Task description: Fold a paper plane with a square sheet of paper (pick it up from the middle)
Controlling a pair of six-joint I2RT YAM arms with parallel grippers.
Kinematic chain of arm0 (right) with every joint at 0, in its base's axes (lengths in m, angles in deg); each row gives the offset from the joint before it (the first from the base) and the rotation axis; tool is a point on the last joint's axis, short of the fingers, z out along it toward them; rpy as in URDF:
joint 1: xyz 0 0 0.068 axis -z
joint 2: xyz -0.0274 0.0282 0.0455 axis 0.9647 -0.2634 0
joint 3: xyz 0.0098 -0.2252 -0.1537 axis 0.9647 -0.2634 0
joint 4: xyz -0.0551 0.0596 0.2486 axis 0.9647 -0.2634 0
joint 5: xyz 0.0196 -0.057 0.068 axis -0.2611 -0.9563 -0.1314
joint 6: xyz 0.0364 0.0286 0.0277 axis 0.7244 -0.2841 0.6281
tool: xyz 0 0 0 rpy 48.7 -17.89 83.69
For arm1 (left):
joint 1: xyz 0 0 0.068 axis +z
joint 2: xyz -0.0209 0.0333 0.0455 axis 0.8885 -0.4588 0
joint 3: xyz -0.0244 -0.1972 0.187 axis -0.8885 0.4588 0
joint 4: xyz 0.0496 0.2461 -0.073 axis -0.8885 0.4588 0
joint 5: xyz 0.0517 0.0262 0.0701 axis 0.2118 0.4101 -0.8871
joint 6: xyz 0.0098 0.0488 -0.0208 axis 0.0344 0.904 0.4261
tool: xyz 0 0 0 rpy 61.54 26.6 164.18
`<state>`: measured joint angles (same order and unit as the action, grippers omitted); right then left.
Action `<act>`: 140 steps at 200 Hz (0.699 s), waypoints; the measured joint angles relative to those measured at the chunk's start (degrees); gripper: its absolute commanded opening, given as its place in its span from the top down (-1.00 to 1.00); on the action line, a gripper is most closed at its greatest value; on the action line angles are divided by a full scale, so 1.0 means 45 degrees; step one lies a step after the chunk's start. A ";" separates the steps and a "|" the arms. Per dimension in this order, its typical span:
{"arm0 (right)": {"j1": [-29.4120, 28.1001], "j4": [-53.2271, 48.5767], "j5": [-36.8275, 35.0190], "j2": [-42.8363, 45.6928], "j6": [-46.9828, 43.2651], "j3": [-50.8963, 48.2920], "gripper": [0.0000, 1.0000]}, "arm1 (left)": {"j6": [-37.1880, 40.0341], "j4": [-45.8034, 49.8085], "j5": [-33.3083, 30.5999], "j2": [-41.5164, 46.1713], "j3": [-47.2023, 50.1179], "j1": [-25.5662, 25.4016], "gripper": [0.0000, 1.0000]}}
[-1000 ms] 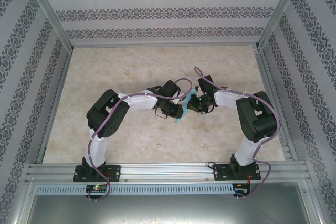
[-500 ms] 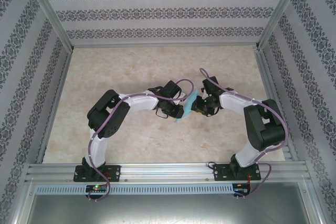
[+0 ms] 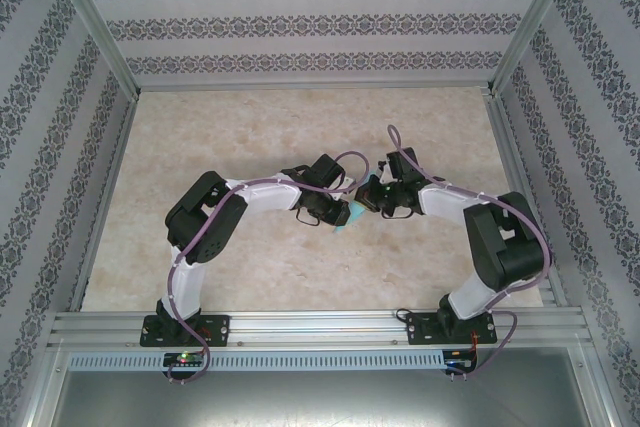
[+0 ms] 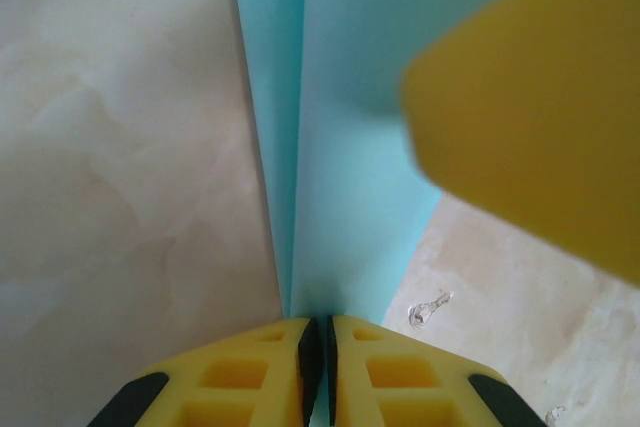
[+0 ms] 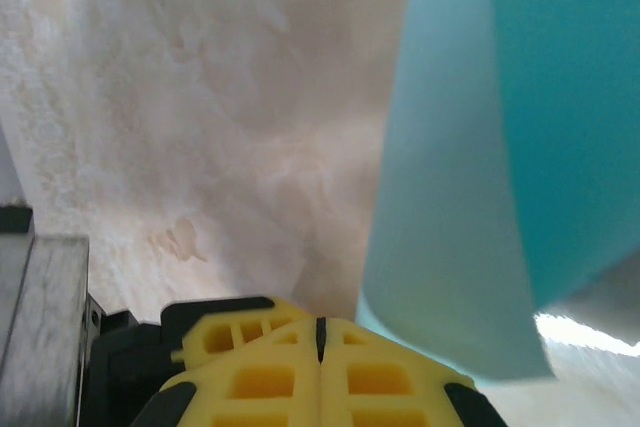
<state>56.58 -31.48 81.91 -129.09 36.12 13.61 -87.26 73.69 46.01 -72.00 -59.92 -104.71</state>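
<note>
Centre frame, above beige marbled worktop (image 3: 250,127): thin turquoise-blue square sheet of paper (image 3: 347,215), folded double, between part-open left fingers (image 4: 342,347). Right fingers (image 5: 338,347) just snapped closed, moved in against sheet; grip unconfirmed. Judged: crease-pressing step.

A lab-style robot test cell: an aluminium-profile frame (image 3: 300,325) and wallpaper-patterned panels (image 3: 300,22) enclose a marble-look tabletop (image 3: 250,127).
</note>
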 measured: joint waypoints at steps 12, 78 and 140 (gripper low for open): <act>0.0000 0.0549 0.0107 -0.0330 0.0291 -0.0029 0.97 | 0.0005 -0.0102 -0.0010 0.0029 0.0073 0.0000 0.66; 0.0073 0.2152 0.0355 -0.1637 0.0981 -0.0248 1.00 | 0.0049 -0.0223 -0.0024 0.0073 0.0155 -0.0010 0.66; 0.0155 0.2181 0.0262 -0.1855 0.0296 -0.0321 1.00 | 0.0044 -0.0350 -0.0039 0.0243 0.0330 -0.0053 0.64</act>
<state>57.28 -21.67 83.09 -137.44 37.45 12.17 -87.06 72.11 45.84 -70.91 -58.44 -104.95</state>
